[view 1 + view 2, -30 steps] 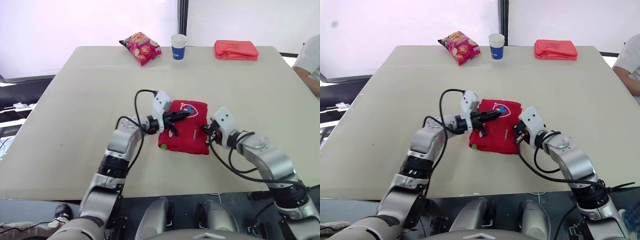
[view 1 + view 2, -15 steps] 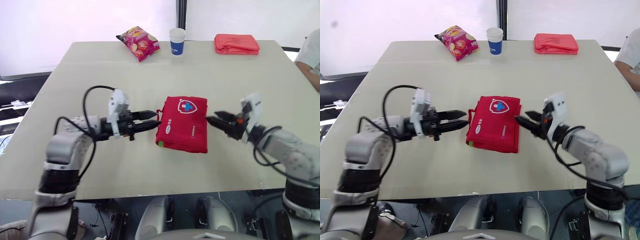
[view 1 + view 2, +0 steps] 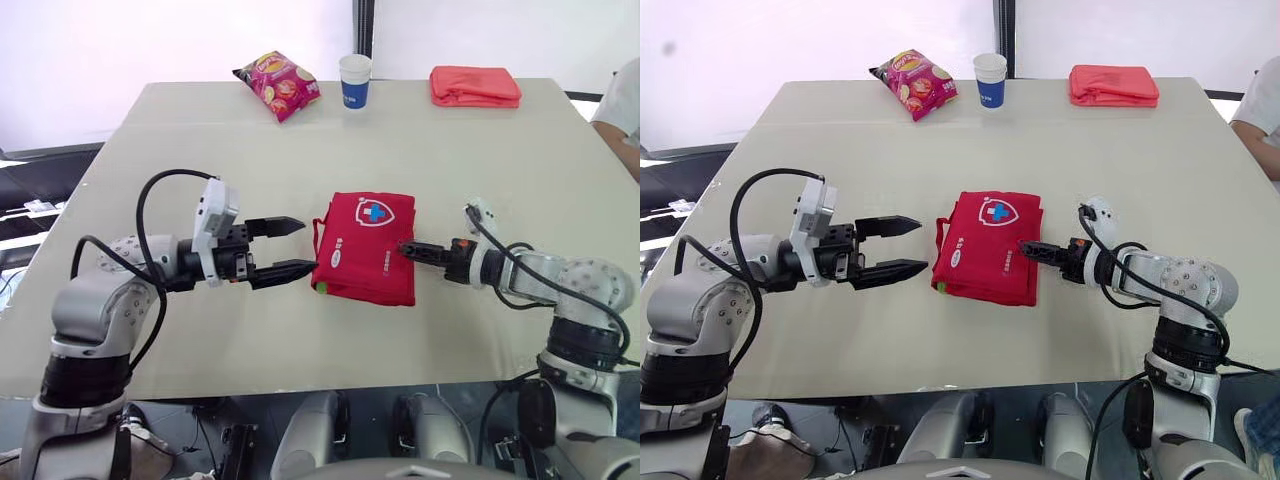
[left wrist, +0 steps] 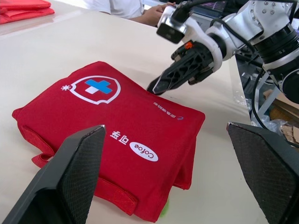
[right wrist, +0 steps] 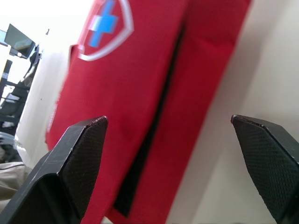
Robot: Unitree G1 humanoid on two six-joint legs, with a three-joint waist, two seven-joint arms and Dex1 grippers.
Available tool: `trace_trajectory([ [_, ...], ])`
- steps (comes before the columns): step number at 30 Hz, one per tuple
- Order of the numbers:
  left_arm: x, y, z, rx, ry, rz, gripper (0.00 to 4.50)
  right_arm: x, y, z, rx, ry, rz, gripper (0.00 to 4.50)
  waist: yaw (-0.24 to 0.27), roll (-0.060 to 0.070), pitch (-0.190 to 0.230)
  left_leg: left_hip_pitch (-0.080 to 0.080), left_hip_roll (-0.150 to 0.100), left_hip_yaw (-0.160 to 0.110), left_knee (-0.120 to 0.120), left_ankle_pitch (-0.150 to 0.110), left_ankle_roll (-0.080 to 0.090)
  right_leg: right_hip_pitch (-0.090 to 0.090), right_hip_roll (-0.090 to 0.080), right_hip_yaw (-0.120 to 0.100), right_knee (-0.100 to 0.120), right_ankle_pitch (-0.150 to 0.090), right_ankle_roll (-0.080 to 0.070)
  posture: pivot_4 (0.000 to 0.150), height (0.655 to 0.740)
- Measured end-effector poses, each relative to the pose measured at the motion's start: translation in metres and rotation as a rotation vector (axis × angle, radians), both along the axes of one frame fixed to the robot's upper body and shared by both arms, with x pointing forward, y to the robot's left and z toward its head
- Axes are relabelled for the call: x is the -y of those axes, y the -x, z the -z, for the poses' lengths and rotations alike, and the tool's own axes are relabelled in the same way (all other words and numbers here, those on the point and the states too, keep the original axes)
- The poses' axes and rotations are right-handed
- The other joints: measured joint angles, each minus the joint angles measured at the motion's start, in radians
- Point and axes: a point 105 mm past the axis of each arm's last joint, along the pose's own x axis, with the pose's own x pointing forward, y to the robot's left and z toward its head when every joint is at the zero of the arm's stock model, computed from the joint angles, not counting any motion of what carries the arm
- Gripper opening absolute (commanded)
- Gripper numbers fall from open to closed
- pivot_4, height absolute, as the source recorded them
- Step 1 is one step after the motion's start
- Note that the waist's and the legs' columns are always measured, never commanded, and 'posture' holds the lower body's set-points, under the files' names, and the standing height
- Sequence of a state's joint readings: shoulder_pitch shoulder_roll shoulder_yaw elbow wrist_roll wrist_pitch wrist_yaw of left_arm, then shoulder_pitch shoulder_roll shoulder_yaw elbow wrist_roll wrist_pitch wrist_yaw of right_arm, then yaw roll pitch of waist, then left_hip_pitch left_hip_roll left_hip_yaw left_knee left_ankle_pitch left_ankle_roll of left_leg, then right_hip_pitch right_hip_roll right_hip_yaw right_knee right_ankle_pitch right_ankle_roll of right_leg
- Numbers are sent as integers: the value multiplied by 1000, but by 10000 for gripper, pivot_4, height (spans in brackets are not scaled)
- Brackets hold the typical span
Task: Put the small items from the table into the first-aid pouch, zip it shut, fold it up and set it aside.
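Pouch (image 3: 365, 247): red, folded flat, lying mid-surface (image 3: 200, 140). The top face carries a white shield outline with a blue cross and small white print. There is a red strap loop on its left edge and a speck of green at the near-left corner. The right wrist view shows a dark gap between the folded layers.

Your left gripper (image 3: 308, 245): fingers spread wide, holding nothing, just left of the pouch and clear of it.

Your right gripper (image 3: 404, 247): the wrist view shows its fingers wide apart and empty. Its tips are at the pouch's right edge; I cannot tell whether they touch.

Far edge: crisp packet (image 3: 279, 84), paper cup (image 3: 354, 78), folded red cloth (image 3: 475, 86).
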State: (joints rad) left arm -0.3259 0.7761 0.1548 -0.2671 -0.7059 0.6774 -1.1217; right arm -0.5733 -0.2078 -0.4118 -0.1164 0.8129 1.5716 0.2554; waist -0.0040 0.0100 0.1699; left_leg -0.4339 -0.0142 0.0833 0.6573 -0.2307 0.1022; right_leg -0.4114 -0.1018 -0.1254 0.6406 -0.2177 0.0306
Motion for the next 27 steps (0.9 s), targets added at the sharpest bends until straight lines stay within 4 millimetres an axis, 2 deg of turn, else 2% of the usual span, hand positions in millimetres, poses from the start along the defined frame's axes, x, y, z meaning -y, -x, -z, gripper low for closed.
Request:
trace_trajectory([
  [3,4,0,1,-3,19,-22,44255,-24,1,-6,-24,-127,-42,45000,-10,0,0,1,0,1,-3,1,-1,0,1,2,0,0,-1,1500,7400],
  [7,7,1,-1,5,24,-31,44255,-32,4,-4,-31,-128,-57,45000,-10,0,0,2,0,1,-4,1,-1,-1,1,2,0,1,-1,1500,7400],
  [10,8,0,1,3,36,-53,45000,-32,7,-3,-10,-77,-61,37469,-9,0,0,1,0,1,-4,1,-1,-1,1,3,0,0,0,1500,7400],
  [13,14,0,1,15,49,-55,45000,-28,12,4,10,25,-61,22765,-9,0,0,2,0,2,-4,1,-2,-1,1,3,0,-1,2,1500,7400],
  [15,18,0,2,13,64,-52,45000,-25,12,7,31,73,-57,14638,-9,0,0,2,0,2,-4,1,-2,-1,1,4,0,-1,2,1500,7400],
  [17,25,0,6,1,80,-35,45000,-25,13,5,55,83,-60,4124,-9,0,0,2,0,2,-4,1,-2,-1,1,3,0,-1,2,1500,7400],
  [18,28,0,6,-3,84,-24,45000,-23,12,5,62,91,-60,529,-8,0,0,2,0,2,-4,1,-3,-1,1,3,0,-1,2,1500,7400],
  [19,30,1,6,-4,92,-14,45000,-19,13,3,73,110,-60,529,-7,0,0,2,0,2,-4,1,-3,-1,1,3,0,-1,2,1500,7400],
  [20,32,1,5,-2,96,-8,45000,-14,13,1,87,131,-58,529,-3,0,1,2,0,2,-4,2,-2,-1,1,3,0,-1,2,1500,7400],
  [23,42,0,-2,18,128,30,45000,31,16,-13,120,261,-44,529,18,-1,3,1,-2,1,-4,1,-2,0,-1,3,-2,-1,2,1500,7400],
  [24,46,-1,-7,33,146,42,45000,65,18,-25,123,344,-15,529,23,0,4,0,-2,2,-4,1,-2,0,-1,2,-3,-1,3,1500,7400],
  [27,50,-2,-10,47,159,46,45000,105,18,-42,138,436,32,529,21,-1,6,0,-2,2,-4,1,0,0,-2,2,-4,-1,3,1500,7400],
])
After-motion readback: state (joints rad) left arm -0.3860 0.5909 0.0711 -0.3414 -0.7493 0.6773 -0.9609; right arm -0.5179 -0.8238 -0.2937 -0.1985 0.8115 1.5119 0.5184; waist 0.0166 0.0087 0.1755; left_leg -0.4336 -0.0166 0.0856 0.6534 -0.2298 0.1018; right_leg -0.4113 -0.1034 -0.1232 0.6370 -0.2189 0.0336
